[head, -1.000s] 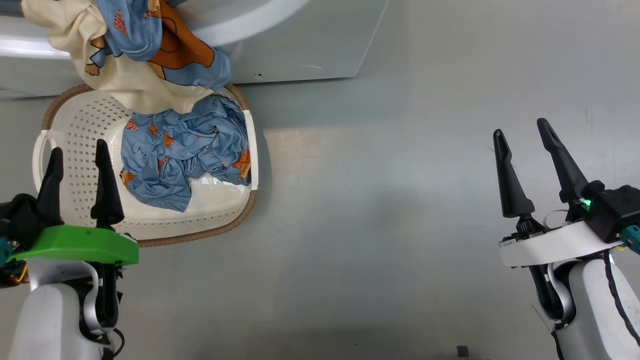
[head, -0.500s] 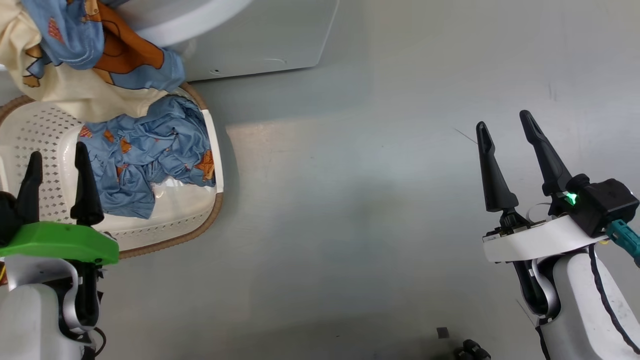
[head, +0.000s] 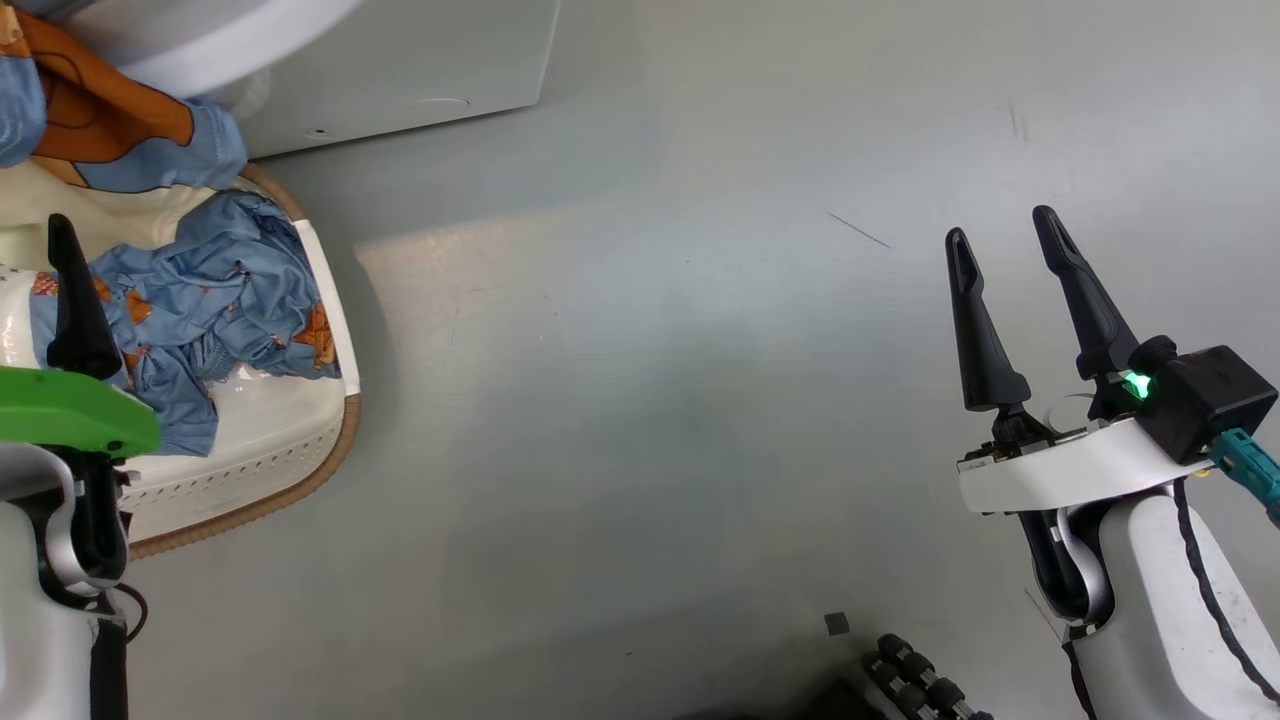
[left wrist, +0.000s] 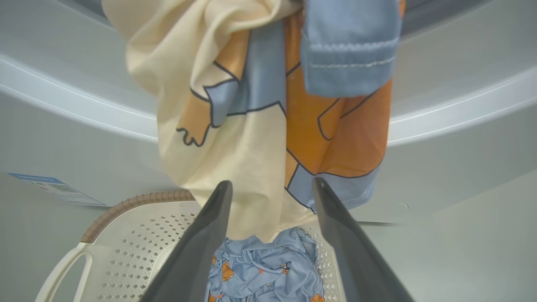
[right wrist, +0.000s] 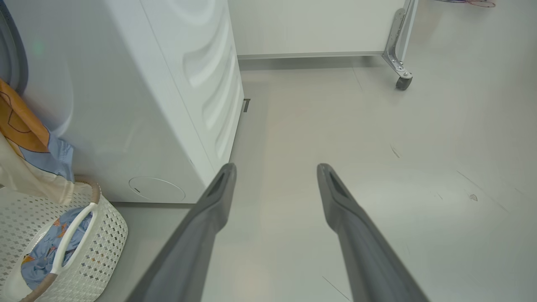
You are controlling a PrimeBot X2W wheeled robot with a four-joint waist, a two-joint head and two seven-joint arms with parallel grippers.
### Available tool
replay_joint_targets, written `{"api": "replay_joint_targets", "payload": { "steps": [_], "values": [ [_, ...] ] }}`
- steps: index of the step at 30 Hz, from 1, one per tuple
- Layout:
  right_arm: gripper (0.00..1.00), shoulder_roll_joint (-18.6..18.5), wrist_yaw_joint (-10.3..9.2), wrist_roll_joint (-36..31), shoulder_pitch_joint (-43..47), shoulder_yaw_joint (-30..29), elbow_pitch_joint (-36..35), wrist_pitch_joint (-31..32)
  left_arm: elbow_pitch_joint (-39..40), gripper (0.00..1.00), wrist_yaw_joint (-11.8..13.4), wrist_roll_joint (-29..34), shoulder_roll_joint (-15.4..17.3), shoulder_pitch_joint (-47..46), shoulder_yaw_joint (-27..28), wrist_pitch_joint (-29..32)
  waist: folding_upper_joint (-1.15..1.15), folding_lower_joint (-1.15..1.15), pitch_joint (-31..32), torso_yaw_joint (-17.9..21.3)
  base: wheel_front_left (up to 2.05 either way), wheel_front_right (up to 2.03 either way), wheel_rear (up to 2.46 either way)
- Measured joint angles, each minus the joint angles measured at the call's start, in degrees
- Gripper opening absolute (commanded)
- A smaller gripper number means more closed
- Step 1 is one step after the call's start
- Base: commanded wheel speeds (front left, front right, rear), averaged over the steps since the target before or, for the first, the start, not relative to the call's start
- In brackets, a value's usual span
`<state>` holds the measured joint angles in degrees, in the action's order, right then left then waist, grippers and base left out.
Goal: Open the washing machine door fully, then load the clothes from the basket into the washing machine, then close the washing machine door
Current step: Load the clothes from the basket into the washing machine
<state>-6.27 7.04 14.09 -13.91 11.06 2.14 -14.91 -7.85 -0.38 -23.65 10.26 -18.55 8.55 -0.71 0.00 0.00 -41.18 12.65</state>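
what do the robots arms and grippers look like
Each has two long tapered dark fingers on a pale forearm. The left gripper sits on a green plate; the right gripper on a white plate, beside a black box with a green light and a teal connector.

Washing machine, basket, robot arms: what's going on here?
A two-armed robot is loading laundry into a white washing machine. One cartoon-print garment hangs down the machine's front, over the basket, not fully inside. More blue clothes lie crumpled in the basket. Both grippers are open and empty: the left gripper points at the hanging garment above the basket, and the right gripper hovers over the floor beside the machine.
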Motion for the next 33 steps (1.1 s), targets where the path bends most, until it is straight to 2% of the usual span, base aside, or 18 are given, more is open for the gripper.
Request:
{"api": "replay_joint_targets", "payload": {
  "steps": [12,31,32,33],
  "values": [
    [1.00,0.67,0.00,0.00,-1.16,-0.23,-0.43,0.00,-6.47,1.00,0.56,-0.19,1.70,-6.31,0.88,0.47,0.00,0.00,-2.97,3.00,0.00,0.00,0.00],
    [1.00,0.66,0.00,0.00,-1.35,-0.19,-0.48,0.00,-13.36,1.00,1.37,-0.67,1.89,-15.62,2.53,-3.00,0.00,0.00,-4.46,3.58,0.00,0.00,0.00],
    [1.00,0.64,0.00,0.00,-1.43,-0.19,-0.49,0.00,-13.66,0.96,1.44,-0.67,1.90,-16.15,2.56,-3.26,0.00,0.00,-4.50,3.60,0.00,0.00,0.00],
    [1.00,0.62,0.00,0.00,-1.50,-0.19,-0.49,0.00,-13.93,0.80,1.44,-0.67,1.92,-16.58,2.56,-3.63,0.00,0.00,-4.55,3.62,0.00,0.00,0.00]
  ]
}}
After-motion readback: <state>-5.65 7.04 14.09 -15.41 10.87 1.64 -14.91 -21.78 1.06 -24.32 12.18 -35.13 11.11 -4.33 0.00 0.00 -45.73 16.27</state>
